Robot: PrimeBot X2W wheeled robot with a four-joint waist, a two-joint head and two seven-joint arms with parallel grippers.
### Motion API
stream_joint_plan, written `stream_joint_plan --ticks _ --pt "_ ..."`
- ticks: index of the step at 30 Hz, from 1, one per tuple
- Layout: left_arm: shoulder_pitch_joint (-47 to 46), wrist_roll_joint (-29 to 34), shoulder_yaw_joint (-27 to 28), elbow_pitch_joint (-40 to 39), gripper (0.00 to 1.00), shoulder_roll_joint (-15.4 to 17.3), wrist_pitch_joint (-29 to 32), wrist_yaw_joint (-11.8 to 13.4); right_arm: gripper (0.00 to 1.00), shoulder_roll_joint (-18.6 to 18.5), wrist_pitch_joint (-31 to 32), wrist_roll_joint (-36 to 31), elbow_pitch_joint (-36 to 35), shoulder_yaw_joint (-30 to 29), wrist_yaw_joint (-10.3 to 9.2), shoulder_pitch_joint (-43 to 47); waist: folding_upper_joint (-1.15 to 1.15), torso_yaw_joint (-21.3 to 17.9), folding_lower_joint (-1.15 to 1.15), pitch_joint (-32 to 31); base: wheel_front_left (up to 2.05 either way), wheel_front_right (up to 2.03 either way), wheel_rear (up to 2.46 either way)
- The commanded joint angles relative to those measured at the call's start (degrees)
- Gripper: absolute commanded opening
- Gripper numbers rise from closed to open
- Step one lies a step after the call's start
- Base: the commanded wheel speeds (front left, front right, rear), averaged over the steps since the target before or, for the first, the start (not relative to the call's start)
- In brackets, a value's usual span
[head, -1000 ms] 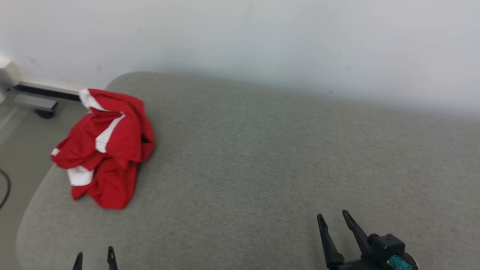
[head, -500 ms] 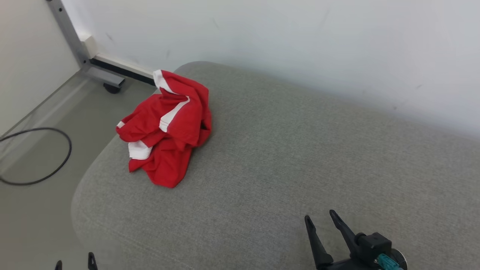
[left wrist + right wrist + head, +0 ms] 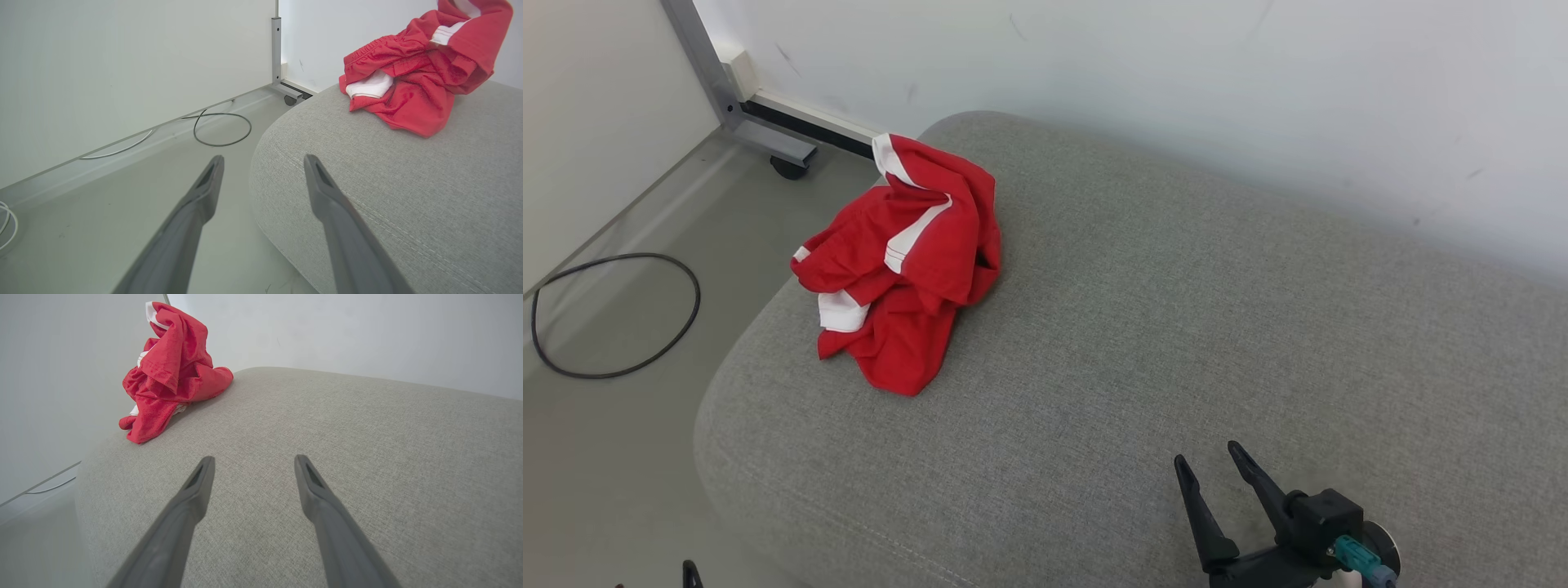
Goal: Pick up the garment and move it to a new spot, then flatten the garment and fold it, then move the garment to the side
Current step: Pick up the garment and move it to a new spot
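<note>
**Both grippers spread and empty, red garment heaped at the far left corner**

The right gripper [image 3: 1206, 454] hovers low over the near right part of the grey cushion [image 3: 1176, 310]. Its two dark fingers are spread wide and point up and slightly left in the head view, holding nothing. The left gripper [image 3: 264, 158] hangs off the cushion's near left corner with its fingers likewise spread and empty: one over the floor [image 3: 81, 228], the other over the cushion's rounded edge.

The garment [image 3: 907, 261], red with white bands, lies crumpled in a heap on the cushion's far left corner, well apart from both grippers. Open grey fabric lies between each gripper and the heap. Beyond that corner a grey metal frame leg [image 3: 776, 147] on a dark caster stands by the white wall [image 3: 1176, 82] — and a black cable [image 3: 698, 294] loops on the floor beside the cushion.
</note>
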Motion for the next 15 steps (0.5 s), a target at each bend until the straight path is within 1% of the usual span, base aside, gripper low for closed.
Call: stream_joint_plan --ticks 1,5,8,10,13,15 --pt "0.2 0.1 0.4 0.0 1.00 0.2 -0.2 -0.3 1.00 -0.1 0.0 0.5 0.0 -0.1 -0.12 -0.1 0.00 0.0 0.00 0.0 0.00 0.00 0.00" --pt "-0.7 0.0 0.2 0.3 1.00 0.2 -0.2 -0.6 1.00 0.2 0.0 0.4 -0.4 -1.4 -0.12 0.8 0.00 -0.2 0.00 0.0 0.00 0.00 0.00" --pt "-1.6 0.1 -1.0 0.5 1.00 0.2 -0.2 -0.9 1.00 0.1 0.0 0.3 -0.6 -2.2 -0.12 1.4 0.00 -0.4 0.00 0.2 0.00 0.00 0.00" --pt "-2.7 0.3 -1.3 1.1 1.00 0.2 -0.2 -1.7 1.00 -0.2 0.0 0.2 -0.9 -2.6 -0.12 1.4 0.00 -0.5 0.00 0.5 0.00 0.00 0.00" --pt "-5.6 0.4 -1.1 3.3 1.00 1.0 -0.2 -3.6 1.00 -0.7 0.0 -0.3 -1.3 -3.1 -0.12 1.9 0.00 -0.6 0.00 0.9 0.00 0.00 0.00" --pt "-6.7 0.7 -1.4 4.3 1.00 1.3 -0.2 -4.0 1.00 -0.9 0.0 -0.4 -1.5 -3.2 -0.12 2.0 0.00 -0.7 0.00 1.1 0.00 0.00 0.00"
